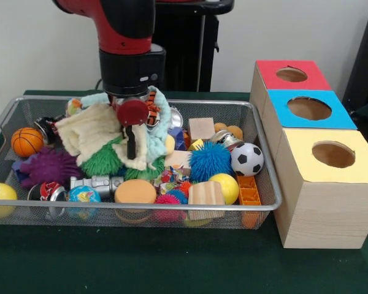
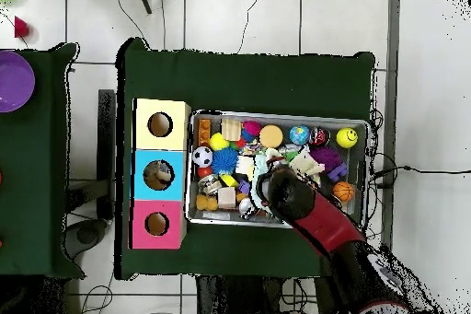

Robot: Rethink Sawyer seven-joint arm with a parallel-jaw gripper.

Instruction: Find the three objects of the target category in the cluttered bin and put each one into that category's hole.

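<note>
The tool is hanging amid cream and teal cloths at the bin's far left-centre; whether it is gripping, I cannot tell. Soft, light fabric is probably best pinched at a raised fold.

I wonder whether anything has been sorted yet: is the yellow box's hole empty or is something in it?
Cannot tell for sure. The yellow box shows only a dark hole in both views, with nothing sticking out.
</note>
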